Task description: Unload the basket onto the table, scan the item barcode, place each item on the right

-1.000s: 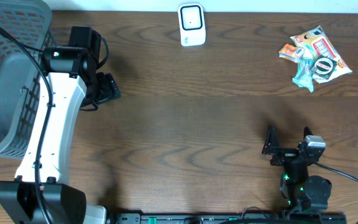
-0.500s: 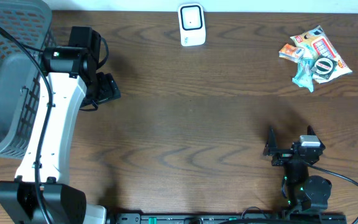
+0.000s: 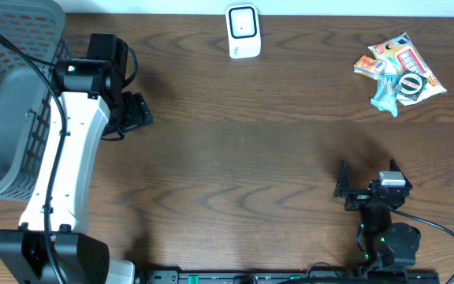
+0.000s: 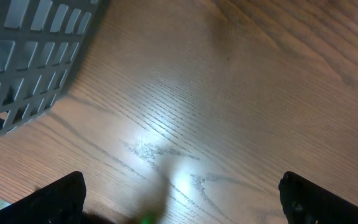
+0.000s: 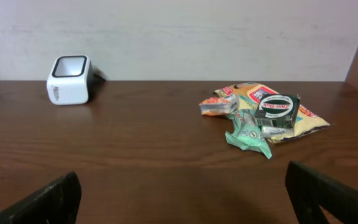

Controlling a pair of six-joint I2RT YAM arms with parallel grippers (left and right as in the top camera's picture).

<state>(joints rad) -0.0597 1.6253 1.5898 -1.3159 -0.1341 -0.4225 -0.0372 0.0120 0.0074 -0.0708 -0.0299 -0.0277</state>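
Right hand [image 3: 366, 178], wide and empty, is my nearer one: colourful heap of crinkly snack packets [image 3: 398, 72] lies well ahead.

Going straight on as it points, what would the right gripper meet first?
Probably the wall behind the table, passing higher than the packets; the pile sits right of where the right gripper aims, so a near miss is possible. The scanner is well left.

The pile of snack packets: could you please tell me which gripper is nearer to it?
Right. The right gripper sits at the front edge on the same side as the pile; the left gripper is far across, beside the basket.
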